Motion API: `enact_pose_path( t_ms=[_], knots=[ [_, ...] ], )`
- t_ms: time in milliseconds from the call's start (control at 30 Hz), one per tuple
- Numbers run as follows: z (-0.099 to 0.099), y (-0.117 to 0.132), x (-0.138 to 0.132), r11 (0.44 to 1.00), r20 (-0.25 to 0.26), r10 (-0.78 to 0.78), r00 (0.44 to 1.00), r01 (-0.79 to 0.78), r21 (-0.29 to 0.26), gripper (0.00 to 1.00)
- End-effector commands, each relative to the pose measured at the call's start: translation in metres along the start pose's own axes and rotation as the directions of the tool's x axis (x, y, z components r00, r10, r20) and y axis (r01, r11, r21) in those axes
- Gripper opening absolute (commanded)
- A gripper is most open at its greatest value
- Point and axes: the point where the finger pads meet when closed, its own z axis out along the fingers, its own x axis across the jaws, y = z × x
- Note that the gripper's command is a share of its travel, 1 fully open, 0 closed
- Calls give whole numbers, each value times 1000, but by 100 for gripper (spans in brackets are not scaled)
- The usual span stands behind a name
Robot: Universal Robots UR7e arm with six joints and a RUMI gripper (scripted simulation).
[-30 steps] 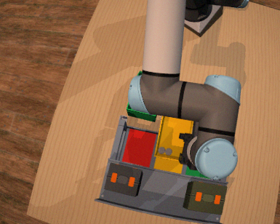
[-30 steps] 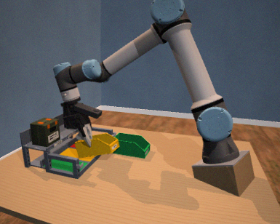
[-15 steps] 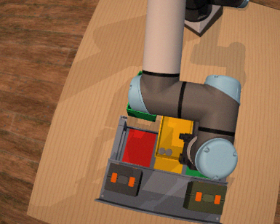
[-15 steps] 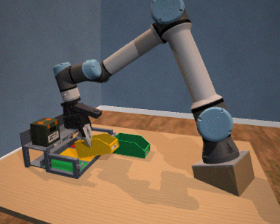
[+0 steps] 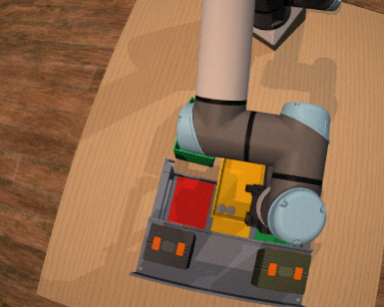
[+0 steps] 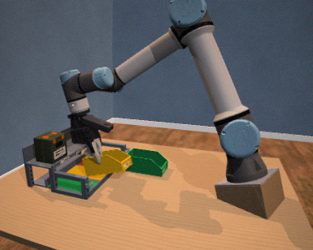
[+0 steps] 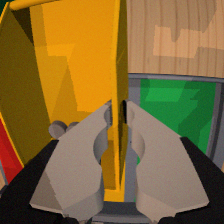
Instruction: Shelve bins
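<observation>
The yellow bin [image 5: 238,181] [image 6: 109,162] [image 7: 85,55] hangs over the shelf's front lip [image 6: 98,185] [image 7: 175,77], its rear over the yellow mark [image 5: 230,227] and its open front towards the robot base, tilted with that front raised. Grey round parts [image 5: 225,209] [image 7: 57,129] lie inside near its rear. My gripper [image 6: 98,159] [image 7: 119,101] is shut on the bin's side wall, on the green mark's side. The red mark [image 5: 192,201] and green mark [image 7: 175,115] show bare. A green bin [image 5: 193,155] [image 6: 145,162] stands on the table before the shelf, partly hidden by the arm in the top view.
The shelf's upper board [image 5: 221,256] crosses low behind the marks. It carries a dark box [image 5: 169,245] on one end and an olive box [image 5: 282,270] [image 6: 50,147] on the other. Shelf side rails [image 5: 163,189] flank the marks.
</observation>
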Motion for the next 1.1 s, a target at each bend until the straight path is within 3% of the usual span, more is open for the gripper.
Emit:
enact_pose_path(
  t_ms=[0, 1067],
  knots=[
    [-1, 2, 0, 1000, 0, 1, 1000, -1, -11, 0],
    [-1, 13, 0, 999, 1, 3, 1000, -3, -51, 0]
  ],
)
